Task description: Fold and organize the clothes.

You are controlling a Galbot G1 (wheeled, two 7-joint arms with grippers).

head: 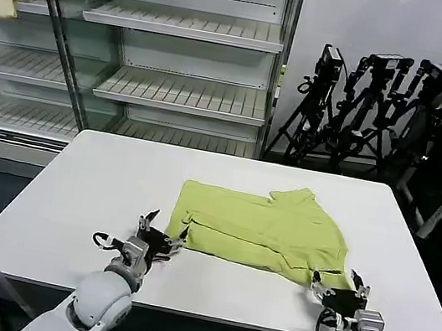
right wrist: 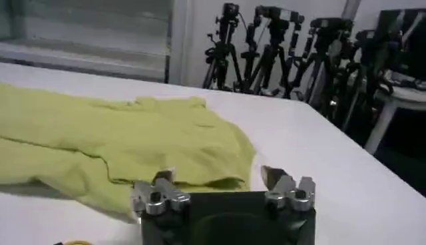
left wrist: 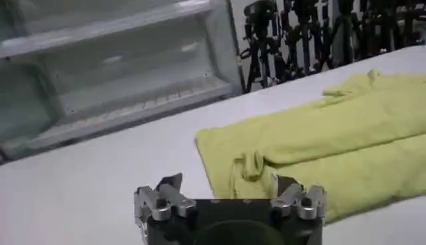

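Head view: left gripper [head: 160,235] and right gripper [head: 338,286], fingers apart, flank T-shirt [head: 266,228].

The T-shirt [head: 265,232] lies flat on the worktop [head: 97,196], right of its centre, stopping short of the near edge at the right; the left gripper [head: 160,233] sits over the worktop at the shirt's near left corner, fingers spread; the right gripper [head: 339,287] sits at the near right corner, fingers spread too; shelving [head: 180,57] stands behind the worktop to the left; tripods [head: 383,108] stand behind to the right.
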